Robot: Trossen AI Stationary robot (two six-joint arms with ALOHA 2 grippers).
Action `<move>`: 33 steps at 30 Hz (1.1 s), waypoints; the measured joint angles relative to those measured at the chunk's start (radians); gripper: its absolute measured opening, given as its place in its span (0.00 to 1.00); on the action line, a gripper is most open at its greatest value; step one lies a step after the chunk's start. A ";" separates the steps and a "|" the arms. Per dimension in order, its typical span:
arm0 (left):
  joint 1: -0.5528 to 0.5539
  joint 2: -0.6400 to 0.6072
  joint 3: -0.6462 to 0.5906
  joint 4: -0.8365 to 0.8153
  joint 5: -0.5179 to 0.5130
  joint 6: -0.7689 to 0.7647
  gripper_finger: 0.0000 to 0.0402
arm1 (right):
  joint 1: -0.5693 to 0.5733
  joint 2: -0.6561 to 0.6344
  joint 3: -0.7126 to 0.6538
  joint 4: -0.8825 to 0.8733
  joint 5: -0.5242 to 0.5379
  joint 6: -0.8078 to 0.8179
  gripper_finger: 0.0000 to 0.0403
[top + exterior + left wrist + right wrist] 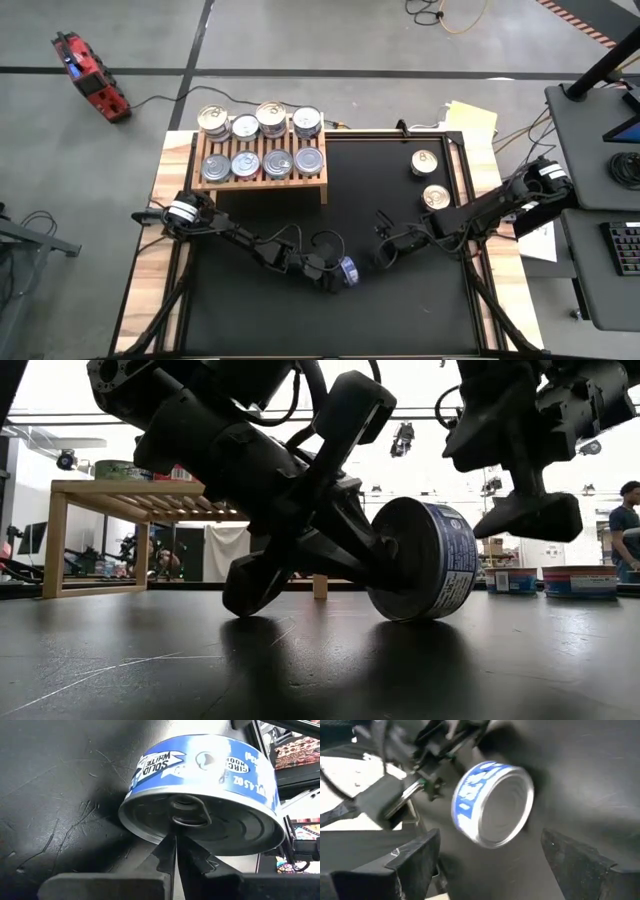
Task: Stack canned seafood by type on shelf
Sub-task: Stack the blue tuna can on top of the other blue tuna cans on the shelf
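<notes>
Pinched by its pull-tab in the closed left gripper, the tin is best steadied before the open right gripper regrasps it.

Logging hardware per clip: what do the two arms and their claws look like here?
Both arms are dark, jointed links with black cables looping along them. The left arm carries a pale band near its base. The left claw has flat black fingers; the right claw has broad, blocky ones.

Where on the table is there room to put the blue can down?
The black mat is bare between the shelf and the two gold cans, and below both arms. The shelf top is crowded; the middle holds the blue can and both end effectors.
</notes>
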 joint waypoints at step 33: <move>0.009 0.002 0.002 0.027 0.019 0.057 0.00 | 0.041 0.357 0.360 -0.211 0.124 -0.469 0.72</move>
